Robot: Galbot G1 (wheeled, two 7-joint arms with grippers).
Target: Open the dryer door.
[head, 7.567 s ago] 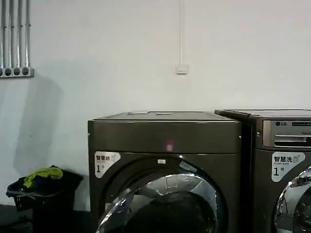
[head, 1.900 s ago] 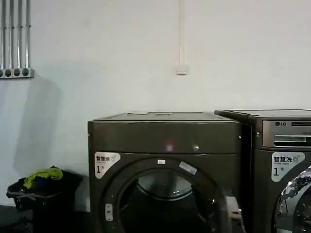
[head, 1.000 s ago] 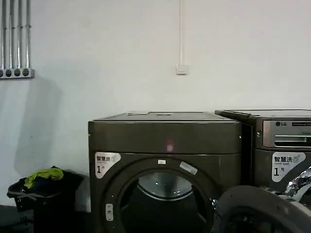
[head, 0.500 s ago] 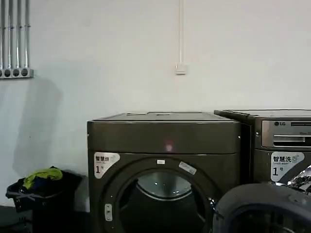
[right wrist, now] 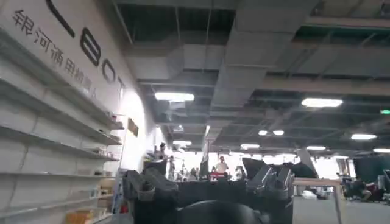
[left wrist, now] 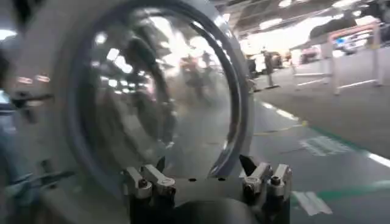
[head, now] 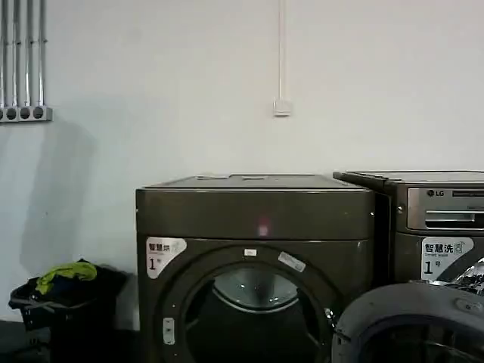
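My left hand sits just in front of the dryer door. In the left wrist view its two finger clusters stand spread apart with a clear gap between them, and nothing is held in that gap. The door's bulging glass and wide ring rise right behind the fingers; whether any finger touches the ring I cannot tell.

My right hand is up and away from the machines. Its wrist view looks out across a hall ceiling with strip lights and a wall of shelves along one side. Its fingers are likewise parted, holding nothing.

From the head view, the dryer door is swung out, its rounded dark rim showing low at the right, in front of the seam between the two machines. The dryer, a plain dark bronze-grey box, stands at centre with its round opening uncovered and the drum visible inside. A white "1" sticker sits on the front at upper left of the opening.

The LG machine stands touching-close on the right, silver panel on top. A dark laundry basket with yellow-green cloth sits on the floor well to the left, against the white wall.
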